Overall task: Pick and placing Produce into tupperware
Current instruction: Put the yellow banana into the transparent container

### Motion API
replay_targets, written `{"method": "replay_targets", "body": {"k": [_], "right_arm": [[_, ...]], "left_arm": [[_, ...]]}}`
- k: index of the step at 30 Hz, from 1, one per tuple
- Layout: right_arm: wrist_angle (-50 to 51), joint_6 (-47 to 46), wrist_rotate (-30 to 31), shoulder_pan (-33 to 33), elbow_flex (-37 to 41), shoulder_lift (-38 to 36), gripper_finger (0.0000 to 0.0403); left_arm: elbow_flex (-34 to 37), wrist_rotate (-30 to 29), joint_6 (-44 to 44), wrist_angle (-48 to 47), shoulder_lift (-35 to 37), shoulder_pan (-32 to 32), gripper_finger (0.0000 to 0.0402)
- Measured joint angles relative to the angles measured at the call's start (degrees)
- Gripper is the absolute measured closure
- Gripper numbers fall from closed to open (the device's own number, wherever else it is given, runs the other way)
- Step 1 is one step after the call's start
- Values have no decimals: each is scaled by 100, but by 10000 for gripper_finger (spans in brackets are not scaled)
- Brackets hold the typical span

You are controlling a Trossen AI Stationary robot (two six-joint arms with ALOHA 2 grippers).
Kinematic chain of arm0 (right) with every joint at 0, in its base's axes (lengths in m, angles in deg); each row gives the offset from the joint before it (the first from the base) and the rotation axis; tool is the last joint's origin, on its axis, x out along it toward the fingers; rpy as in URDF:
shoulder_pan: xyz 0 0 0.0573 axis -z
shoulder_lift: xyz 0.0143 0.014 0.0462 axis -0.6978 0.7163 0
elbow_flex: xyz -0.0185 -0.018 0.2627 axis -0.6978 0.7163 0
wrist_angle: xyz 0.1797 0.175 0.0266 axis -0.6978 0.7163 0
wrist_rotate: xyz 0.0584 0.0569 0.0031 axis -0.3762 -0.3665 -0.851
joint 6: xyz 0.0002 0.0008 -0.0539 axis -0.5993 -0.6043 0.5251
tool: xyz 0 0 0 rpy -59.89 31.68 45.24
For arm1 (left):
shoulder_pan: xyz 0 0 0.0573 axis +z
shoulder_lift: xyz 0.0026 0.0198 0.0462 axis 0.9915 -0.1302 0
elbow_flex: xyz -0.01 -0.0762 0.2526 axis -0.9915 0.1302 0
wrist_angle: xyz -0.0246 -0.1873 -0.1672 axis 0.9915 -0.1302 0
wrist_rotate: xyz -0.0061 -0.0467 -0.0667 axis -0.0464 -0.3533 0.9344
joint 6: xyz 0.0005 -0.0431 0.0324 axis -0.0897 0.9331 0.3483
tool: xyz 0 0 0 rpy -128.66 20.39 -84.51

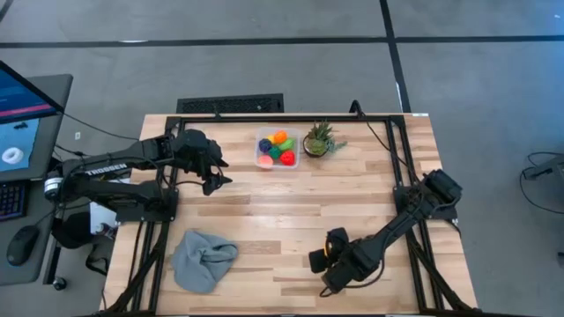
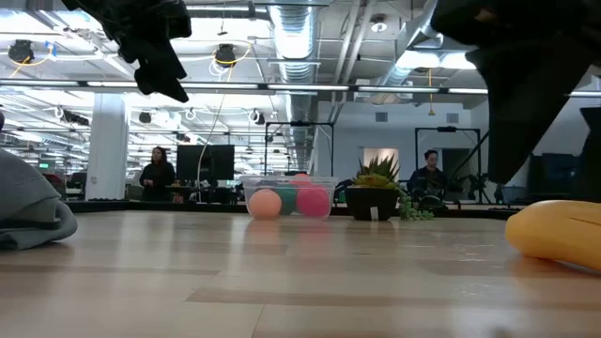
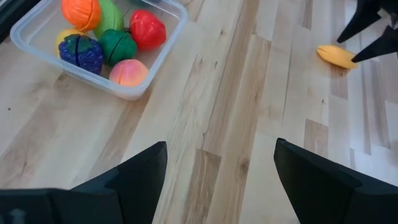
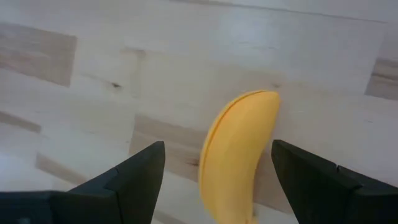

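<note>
The tupperware [image 1: 277, 150] is a clear rectangular tub near the table's far edge. It holds several toy fruits, also seen in the left wrist view [image 3: 99, 43]. A yellow banana [image 4: 239, 155] lies flat on the wood near the table's near edge. My right gripper [image 4: 217, 146] is open, with one finger on either side of the banana and a gap to each. In the high view it [image 1: 319, 260] sits low over the banana [image 1: 329, 250]. My left gripper [image 1: 225, 173] is open and hovers above the table, left of the tupperware.
A small potted plant [image 1: 319, 141] stands right beside the tupperware, on its right. A crumpled grey cloth [image 1: 203, 257] lies at the near left of the table. Bare wood stretches between the banana and the tupperware. People and desks show in the room beyond [image 2: 158, 174].
</note>
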State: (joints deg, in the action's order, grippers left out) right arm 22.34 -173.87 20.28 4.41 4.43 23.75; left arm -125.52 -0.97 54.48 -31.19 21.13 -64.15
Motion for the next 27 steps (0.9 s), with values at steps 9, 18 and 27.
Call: {"method": "replay_targets", "body": {"k": [9,18,27], "right_arm": [[0,263,-365,173,32,-2,86],[-2,281,-601,208,32,-2,85],[-54,385,-663,250,32,-2,85]], "left_arm": [[0,-11,-36,-73,0,-36,117],[0,-27,-48,-103,0,-36,117],[0,-35,-83,-103,0,-36,117]]}}
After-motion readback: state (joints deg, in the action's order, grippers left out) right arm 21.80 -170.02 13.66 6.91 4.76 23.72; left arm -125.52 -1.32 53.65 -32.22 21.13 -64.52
